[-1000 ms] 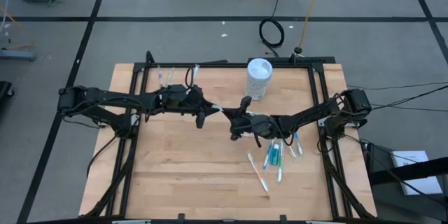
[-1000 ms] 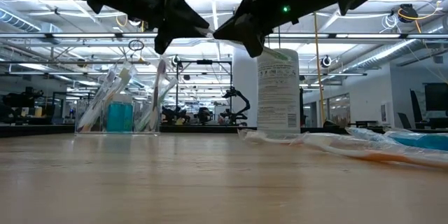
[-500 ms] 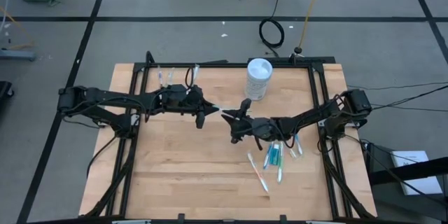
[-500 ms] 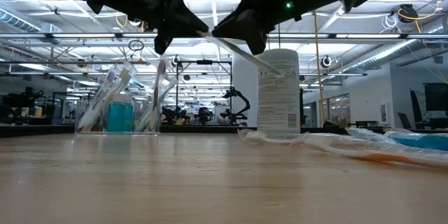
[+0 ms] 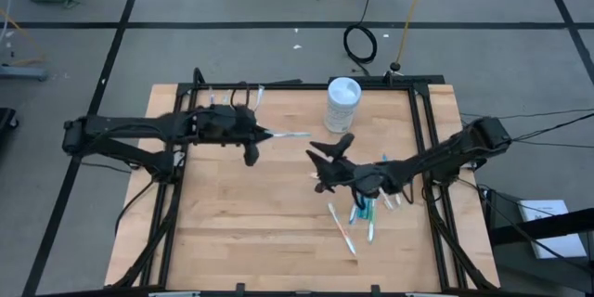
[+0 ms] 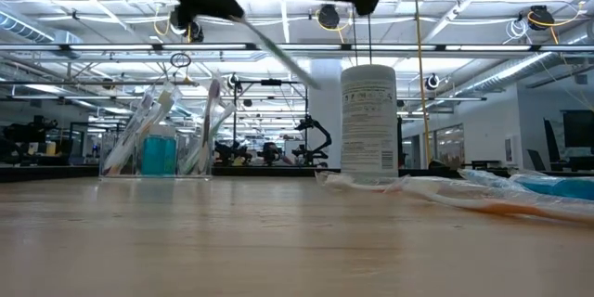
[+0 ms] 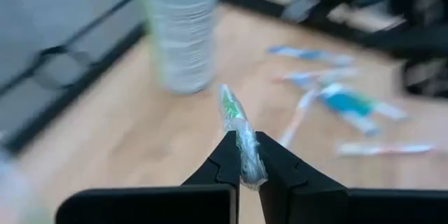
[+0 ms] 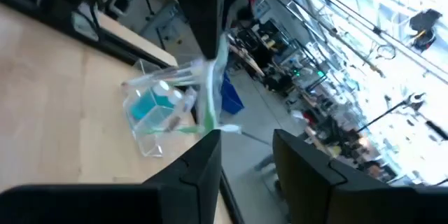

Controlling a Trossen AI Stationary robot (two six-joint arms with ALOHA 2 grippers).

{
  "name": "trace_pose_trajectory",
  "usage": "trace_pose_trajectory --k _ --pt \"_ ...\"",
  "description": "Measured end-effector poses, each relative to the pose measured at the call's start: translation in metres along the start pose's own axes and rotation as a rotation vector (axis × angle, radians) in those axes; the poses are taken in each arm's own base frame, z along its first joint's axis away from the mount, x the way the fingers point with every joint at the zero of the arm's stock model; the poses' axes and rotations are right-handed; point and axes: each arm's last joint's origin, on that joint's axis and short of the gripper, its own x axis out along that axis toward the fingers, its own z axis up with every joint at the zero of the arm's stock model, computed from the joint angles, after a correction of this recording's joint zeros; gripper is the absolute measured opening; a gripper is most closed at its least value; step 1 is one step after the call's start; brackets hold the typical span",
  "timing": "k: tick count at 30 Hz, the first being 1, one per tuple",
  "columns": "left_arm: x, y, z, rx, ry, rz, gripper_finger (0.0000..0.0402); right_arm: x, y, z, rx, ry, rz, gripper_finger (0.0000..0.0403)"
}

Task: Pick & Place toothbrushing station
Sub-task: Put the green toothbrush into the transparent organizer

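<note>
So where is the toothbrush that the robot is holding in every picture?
High view: toothbrush sticks out of the left gripper.
Low view: pale slanted streak, upper middle.
Left wrist view: wrapped, between the fingers.
Right wrist view: blurred, hanging.
Shared landmark: white container.

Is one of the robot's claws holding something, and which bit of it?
Yes. The left gripper is shut on one end of a wrapped toothbrush, so the rest sticks out forward. The right gripper is open and holds nothing.
</note>
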Motion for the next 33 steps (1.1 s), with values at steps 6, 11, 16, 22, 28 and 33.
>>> trace_pose_trajectory --k 6,11,16,22,28,33 --pt "-0.049 -0.007 0.038 0.027 0.118 0.127 0.0021 -0.012 -0.009 0.007 0.093 -0.011 0.01 0.0117" --pt "-0.085 -0.004 0.062 -0.038 0.116 0.159 0.0021 -0.013 -0.008 0.005 0.089 -0.002 0.02 0.0118" --pt "-0.104 0.013 0.062 -0.097 0.157 0.405 0.0021 -0.013 -0.006 0.003 0.103 0.016 0.033 0.0115" --pt "-0.102 0.031 0.049 -0.21 0.288 0.569 0.0021 -0.013 -0.005 0.002 0.138 0.019 0.036 0.0114" --pt "-0.077 0.036 0.042 -0.234 0.384 0.53 0.0021 -0.013 -0.005 0.002 0.147 0.018 0.037 0.0114" --pt "-0.045 0.04 0.038 -0.214 0.489 0.481 0.0021 -0.013 -0.005 0.003 0.147 0.017 0.038 0.0114"
